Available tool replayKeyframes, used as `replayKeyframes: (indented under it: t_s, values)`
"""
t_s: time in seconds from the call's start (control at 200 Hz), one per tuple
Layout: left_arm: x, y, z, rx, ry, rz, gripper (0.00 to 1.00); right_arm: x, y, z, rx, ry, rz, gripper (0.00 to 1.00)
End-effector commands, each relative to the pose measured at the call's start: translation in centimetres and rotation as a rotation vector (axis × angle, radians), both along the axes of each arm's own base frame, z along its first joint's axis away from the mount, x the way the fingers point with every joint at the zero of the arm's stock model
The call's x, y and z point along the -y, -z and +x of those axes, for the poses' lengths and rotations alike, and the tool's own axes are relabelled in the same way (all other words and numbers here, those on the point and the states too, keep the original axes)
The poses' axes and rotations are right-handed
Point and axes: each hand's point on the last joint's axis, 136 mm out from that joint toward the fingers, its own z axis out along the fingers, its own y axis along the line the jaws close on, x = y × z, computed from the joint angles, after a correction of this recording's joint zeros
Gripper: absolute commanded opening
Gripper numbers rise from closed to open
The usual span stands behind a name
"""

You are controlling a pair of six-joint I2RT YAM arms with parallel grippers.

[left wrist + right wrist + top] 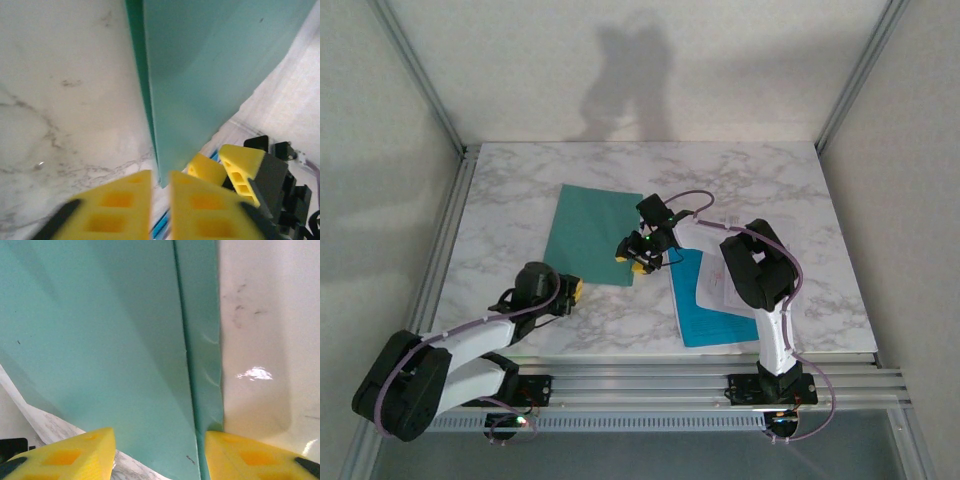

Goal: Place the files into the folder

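The marble table (790, 190) is holding everything. The dark green folder (590, 230) is lying in the middle of it, a bit toward the left edge. The blue sheet (705, 320) is lying near the front edge, toward the right, with white sheets (716, 288) resting on it. The right gripper (640, 262) is hanging over the folder's near right corner, jaws wide apart around its edge, not squeezing. The left gripper (573, 290) is hanging over the folder's near edge, jaws open just a crack, holding nothing.
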Motion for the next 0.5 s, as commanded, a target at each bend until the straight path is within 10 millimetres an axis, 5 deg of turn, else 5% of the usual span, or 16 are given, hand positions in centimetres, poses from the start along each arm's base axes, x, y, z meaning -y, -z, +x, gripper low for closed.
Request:
replayKeyframes:
  t_s: [0.0, 0.496]
  values:
    - [-1.1, 0.4, -0.4, -0.038, -0.010, 0.050, 0.40, 1.3, 1.2, 0.0, -0.006, 0.018, -0.074, 0.51]
    - [-4.0, 0.5, 4.4, 0.019, -0.113, 0.123, 0.37, 2.1, 2.4, -0.4, -0.019, 0.016, -0.123, 0.51]
